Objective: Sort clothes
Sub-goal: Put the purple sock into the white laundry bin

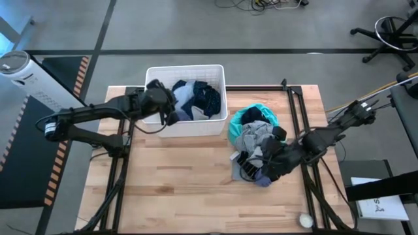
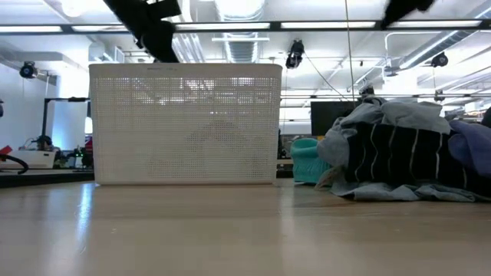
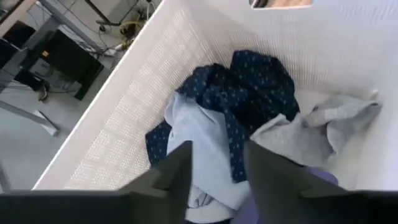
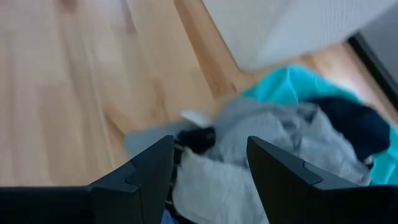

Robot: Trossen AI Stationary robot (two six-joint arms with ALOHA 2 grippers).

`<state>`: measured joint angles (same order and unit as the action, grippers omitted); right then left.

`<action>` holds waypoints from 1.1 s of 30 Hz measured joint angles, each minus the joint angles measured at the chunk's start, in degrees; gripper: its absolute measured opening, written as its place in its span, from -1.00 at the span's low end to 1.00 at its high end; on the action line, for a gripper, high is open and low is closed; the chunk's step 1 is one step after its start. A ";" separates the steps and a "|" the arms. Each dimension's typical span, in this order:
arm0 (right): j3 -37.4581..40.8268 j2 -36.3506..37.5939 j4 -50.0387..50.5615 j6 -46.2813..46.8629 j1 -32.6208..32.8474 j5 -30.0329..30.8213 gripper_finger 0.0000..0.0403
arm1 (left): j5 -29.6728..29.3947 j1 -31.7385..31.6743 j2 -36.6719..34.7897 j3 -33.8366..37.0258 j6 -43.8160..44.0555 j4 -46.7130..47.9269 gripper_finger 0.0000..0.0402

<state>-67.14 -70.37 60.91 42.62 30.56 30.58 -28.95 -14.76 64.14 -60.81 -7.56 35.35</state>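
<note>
The left gripper (image 3: 216, 163) hangs over the white bin (image 1: 216, 124), its fingers (image 3: 180, 168) parted narrowly with nothing between them. Below it in the bin lie a dotted navy garment (image 3: 249, 87), a pale blue one (image 3: 205, 143) and a grey one (image 3: 323, 127). The right gripper (image 4: 210, 163) is low over the pile of clothes (image 1: 258, 134) on the wooden surface (image 1: 176, 189) beside the bin, fingers (image 4: 152, 174) partly open and empty above grey cloth (image 4: 249, 140) that lies on a teal garment (image 4: 292, 84).
</note>
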 joint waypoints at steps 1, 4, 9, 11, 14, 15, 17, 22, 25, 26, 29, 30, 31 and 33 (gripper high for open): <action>1.61 0.00 -0.38 0.64 0.14 -0.84 -0.05 | 0.00 0.02 -0.34 -0.17 0.10 0.02 -0.23; 7.28 0.00 -6.07 0.88 0.58 -4.07 0.00 | 0.00 0.26 -1.63 -1.25 0.14 0.01 0.00; 16.12 -0.02 -16.71 1.03 2.43 -9.54 0.16 | 1.62 1.56 -4.66 -2.77 0.87 0.27 0.26; 18.50 0.00 -19.20 2.71 3.90 -11.47 0.23 | 3.35 2.40 -5.92 -3.14 1.84 0.68 0.28; 20.65 -0.02 -19.53 6.43 6.57 -12.13 0.30 | 4.55 3.83 -8.03 -3.30 2.78 0.49 0.27; 21.28 -0.02 -19.55 7.44 7.30 -12.15 0.31 | 4.55 4.36 -8.63 -3.30 3.08 0.51 0.25; 22.32 -0.02 -19.64 9.10 8.27 -12.15 0.33 | 4.55 5.22 -9.60 -3.30 3.69 0.53 0.20; 25.05 -0.02 -19.70 11.65 8.44 -10.72 0.29 | 4.55 6.58 -11.24 -3.30 4.47 0.53 0.09; 26.23 -0.02 -20.99 11.84 8.44 -10.03 0.24 | 4.57 6.86 -11.50 -3.28 5.15 0.58 0.06; 26.47 -0.02 -21.63 11.88 8.44 -10.06 0.22 | 4.55 6.86 -11.57 -3.28 5.15 0.62 0.06; 27.15 -0.02 -23.36 11.88 8.42 -11.33 0.11 | 4.56 6.86 -11.65 -3.28 5.17 0.75 0.08; 27.32 -0.02 -23.56 11.86 8.42 -11.46 0.05 | 4.57 6.86 -11.65 -3.27 5.17 0.75 0.09; 27.47 -0.02 -23.97 11.85 8.42 -11.52 -0.01 | 4.57 6.86 -11.65 -3.26 5.17 0.75 0.10; 27.75 -0.39 -25.25 11.83 8.42 -11.57 -0.18 | 4.56 6.86 -11.65 -3.26 5.17 0.75 0.13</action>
<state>-39.38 -70.76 35.66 54.45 38.98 19.00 -24.39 -7.90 52.49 -64.07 -2.39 36.10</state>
